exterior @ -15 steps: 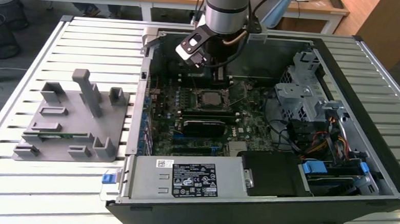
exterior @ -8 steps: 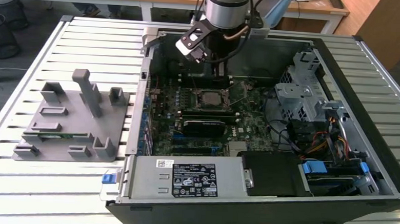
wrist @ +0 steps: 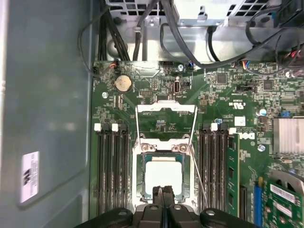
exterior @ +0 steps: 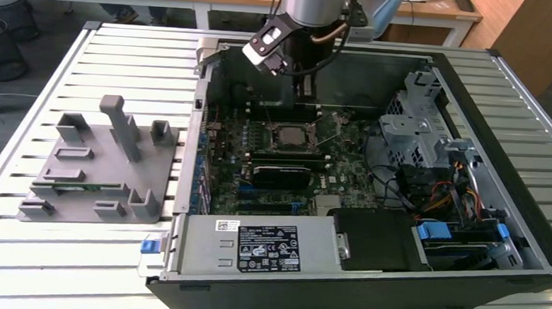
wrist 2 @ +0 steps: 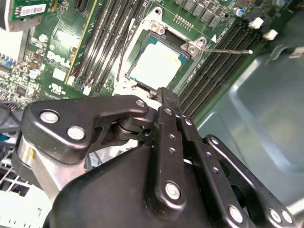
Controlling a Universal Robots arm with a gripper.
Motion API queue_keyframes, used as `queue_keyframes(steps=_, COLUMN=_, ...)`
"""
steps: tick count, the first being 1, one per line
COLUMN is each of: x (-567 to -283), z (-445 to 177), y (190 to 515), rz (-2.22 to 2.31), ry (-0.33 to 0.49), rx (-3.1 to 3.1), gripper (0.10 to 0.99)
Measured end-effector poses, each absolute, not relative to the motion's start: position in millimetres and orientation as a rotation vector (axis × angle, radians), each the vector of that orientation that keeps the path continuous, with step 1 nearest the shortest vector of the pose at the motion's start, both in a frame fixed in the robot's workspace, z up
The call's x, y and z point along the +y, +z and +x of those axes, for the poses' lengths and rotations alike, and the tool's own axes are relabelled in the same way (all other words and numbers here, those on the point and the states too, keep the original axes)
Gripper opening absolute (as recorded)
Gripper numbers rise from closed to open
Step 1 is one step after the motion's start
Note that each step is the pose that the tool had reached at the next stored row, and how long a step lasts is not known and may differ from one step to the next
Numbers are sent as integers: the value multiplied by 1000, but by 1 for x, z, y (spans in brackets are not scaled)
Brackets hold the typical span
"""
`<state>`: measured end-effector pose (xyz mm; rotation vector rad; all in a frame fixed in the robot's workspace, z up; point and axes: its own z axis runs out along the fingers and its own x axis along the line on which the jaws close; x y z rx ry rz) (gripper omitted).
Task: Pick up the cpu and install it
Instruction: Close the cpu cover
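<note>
Cpu (wrist: 163, 173) is lying flat inside the motherboard socket (wrist: 141, 176), with the hinged frame (wrist: 166, 110) standing open. We are reading it as seated. Gripper (wrist: 163, 191) is hanging over the board at one edge of the chip, fingers pressed together and holding nothing. We are judging the chip light, stiff, slick on its metal top and fragile underneath, so the edges are the place to take hold. We are counting one cpu, one socket, one gripper, and one grey holder (exterior: 100, 163) sitting on the counter (exterior: 63, 257).
</note>
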<state>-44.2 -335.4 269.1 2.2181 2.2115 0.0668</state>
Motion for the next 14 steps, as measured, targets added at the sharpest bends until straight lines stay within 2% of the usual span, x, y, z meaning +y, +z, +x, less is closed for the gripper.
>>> queue_keyframes(steps=7, x=-335, z=-44, y=293, rz=2219, ry=70, rx=2213, gripper=106)
queue_keyframes(steps=14, x=-342, z=-42, y=294, rz=2223, ry=72, rx=2216, gripper=106)
